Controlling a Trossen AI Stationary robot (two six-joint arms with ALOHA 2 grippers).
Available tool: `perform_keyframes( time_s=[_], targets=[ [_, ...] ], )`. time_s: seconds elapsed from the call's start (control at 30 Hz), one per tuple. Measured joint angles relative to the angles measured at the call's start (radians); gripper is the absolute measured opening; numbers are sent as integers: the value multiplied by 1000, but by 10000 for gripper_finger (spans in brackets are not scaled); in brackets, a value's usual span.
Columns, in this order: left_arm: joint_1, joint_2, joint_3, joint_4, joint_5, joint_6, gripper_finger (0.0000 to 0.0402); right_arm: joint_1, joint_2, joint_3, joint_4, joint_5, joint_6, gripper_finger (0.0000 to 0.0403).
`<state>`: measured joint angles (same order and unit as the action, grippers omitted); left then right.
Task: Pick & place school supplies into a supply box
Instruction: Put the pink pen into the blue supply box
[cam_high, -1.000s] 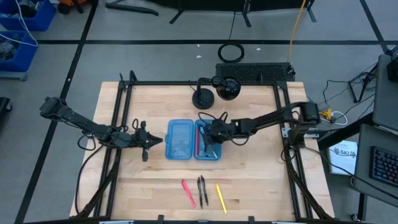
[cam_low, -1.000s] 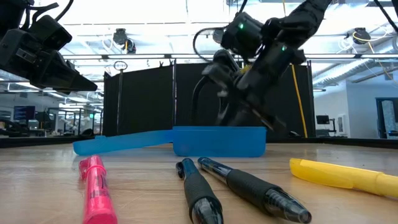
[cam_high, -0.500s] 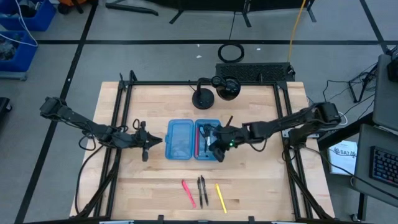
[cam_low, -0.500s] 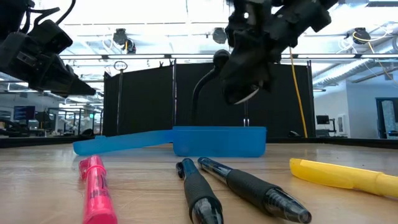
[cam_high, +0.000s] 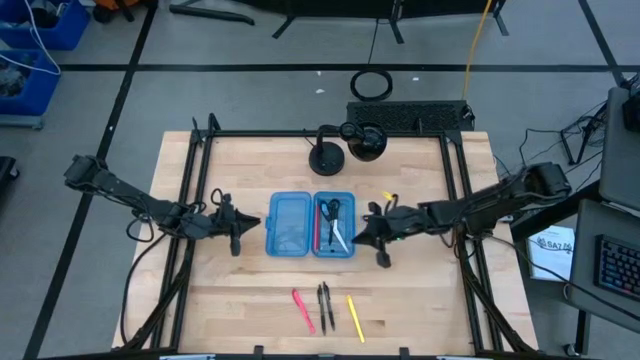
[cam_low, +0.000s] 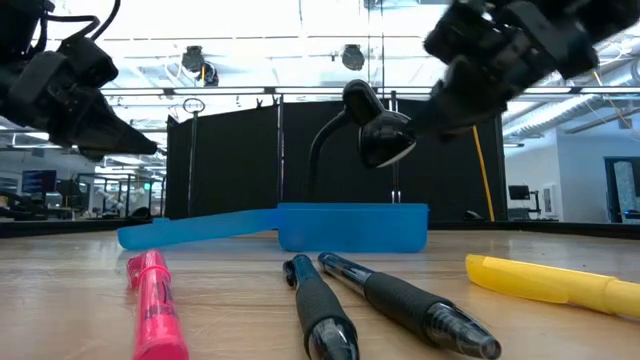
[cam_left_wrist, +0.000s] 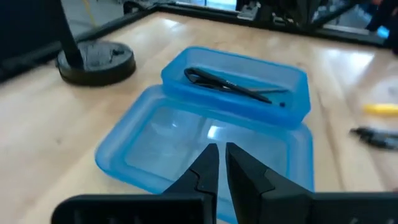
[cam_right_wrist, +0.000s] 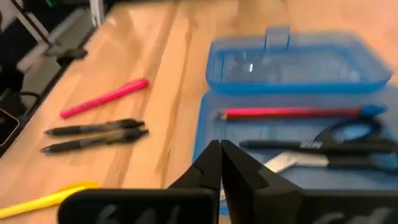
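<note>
Open blue pencil case (cam_high: 311, 225) mid-table, holding scissors (cam_high: 334, 222), a red pencil (cam_high: 319, 226) and a dark pen (cam_right_wrist: 311, 145). Just beside it, right gripper (cam_high: 365, 238) closed and empty; opposite, left gripper (cam_high: 252, 227) pinched nearly closed, empty. Near the front edge: pink highlighter (cam_high: 302, 310), two black pens (cam_high: 324, 306), yellow highlighter (cam_high: 355, 317).

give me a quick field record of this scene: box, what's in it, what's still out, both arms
box: blue pencil case open flat, mid-table
inside: scissors, red pencil
still out: pink highlighter, two black pens, yellow highlighter, near the front edge
left gripper: beside the case's left half, jaws shut, empty
right gripper: at the case's right edge, jaws shut, empty
</note>
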<state>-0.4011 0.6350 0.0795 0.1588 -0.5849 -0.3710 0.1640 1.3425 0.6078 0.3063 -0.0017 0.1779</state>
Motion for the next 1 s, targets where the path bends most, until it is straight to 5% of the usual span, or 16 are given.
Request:
perform_keyframes(
  time_s=[0.27, 0.4, 0.5, 0.67, 1.0],
  targets=[
    [-117, 110, 16, 102, -4, -343, 24, 2, -95, -295, 401, 68, -105, 1],
    [-270, 313, 98, 174, -167, -456, 5, 1, -137, -397, 471, 115, -107, 1],
    [-335, 487, 221, 165, -268, -545, 6, 1, -163, -456, 506, 127, -117, 1],
    [-357, 760, 496, 56, -295, -649, 5, 1, -210, -536, 534, 128, -140, 1],
    [-360, 1153, 1073, -438, -144, -1107, 3, 1, -255, -566, 539, 102, -241, 1]
  ],
)
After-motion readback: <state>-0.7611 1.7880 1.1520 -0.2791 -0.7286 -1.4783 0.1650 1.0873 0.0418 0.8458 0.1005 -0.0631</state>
